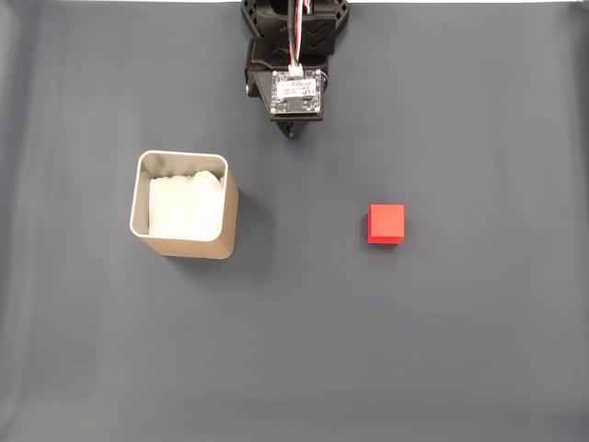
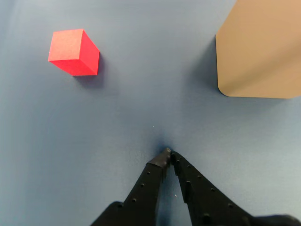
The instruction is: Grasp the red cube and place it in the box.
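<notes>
The red cube [image 1: 386,224] rests on the grey mat, right of centre in the fixed view; the wrist view has it at upper left [image 2: 74,52]. The box [image 1: 184,204] stands left of centre, tan outside with a silvery rim and white lining; its tan wall [image 2: 261,47] fills the wrist view's upper right. My gripper [image 2: 168,153] is shut, its black fingertips meeting with nothing between them, low over the mat. In the fixed view the gripper [image 1: 292,132] sits at the top centre, well apart from both cube and box.
The dark grey mat [image 1: 294,350] covers the whole table surface. The arm's base [image 1: 294,37] stands at the top edge, with a white circuit board on the wrist.
</notes>
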`<move>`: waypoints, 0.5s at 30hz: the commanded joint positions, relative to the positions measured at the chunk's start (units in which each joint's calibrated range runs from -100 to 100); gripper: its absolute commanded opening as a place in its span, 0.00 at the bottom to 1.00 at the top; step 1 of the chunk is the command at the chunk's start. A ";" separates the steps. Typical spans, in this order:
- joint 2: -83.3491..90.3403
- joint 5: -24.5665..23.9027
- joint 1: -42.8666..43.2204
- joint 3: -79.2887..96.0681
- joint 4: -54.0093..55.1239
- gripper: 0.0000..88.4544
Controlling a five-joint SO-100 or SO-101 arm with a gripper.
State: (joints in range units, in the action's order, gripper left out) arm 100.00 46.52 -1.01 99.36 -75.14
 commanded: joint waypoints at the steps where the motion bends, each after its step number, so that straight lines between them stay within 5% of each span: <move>1: 0.00 0.00 0.34 0.55 -0.98 0.00; 15: 0.00 0.00 0.06 0.55 -0.98 0.00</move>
State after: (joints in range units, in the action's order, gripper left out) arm 100.00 46.52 -1.01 99.36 -75.14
